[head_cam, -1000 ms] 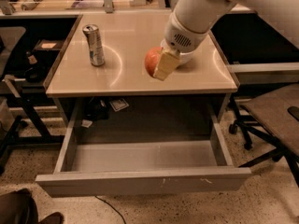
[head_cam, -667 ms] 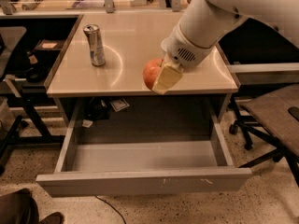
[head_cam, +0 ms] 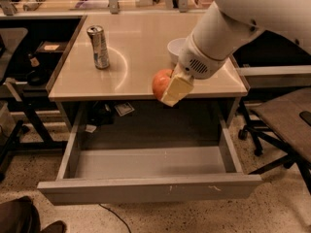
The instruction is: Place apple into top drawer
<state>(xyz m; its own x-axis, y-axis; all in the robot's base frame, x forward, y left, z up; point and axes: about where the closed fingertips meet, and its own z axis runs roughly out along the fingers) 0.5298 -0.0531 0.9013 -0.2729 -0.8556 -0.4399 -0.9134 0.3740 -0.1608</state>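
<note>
The red-orange apple (head_cam: 160, 83) is held in my gripper (head_cam: 169, 88), whose pale fingers (head_cam: 177, 90) close on its right side. It hangs in the air at the table's front edge, above the back of the open top drawer (head_cam: 150, 188). The drawer is pulled far out; it is a wide shallow grey tray with a scuffed front panel, and its inside is empty but for a few small things at the back left. My white arm (head_cam: 228, 28) reaches in from the upper right.
A metal can (head_cam: 98, 47) stands on the beige tabletop (head_cam: 136, 47) at the left. A white bowl (head_cam: 176, 50) sits behind my arm, partly hidden. Office chairs stand at the right (head_cam: 282, 115) and left (head_cam: 14, 81). Clutter lies under the table.
My gripper has carried the apple forward off the tabletop to the table's front edge, over the open drawer. The white bowl behind the arm has come into view.
</note>
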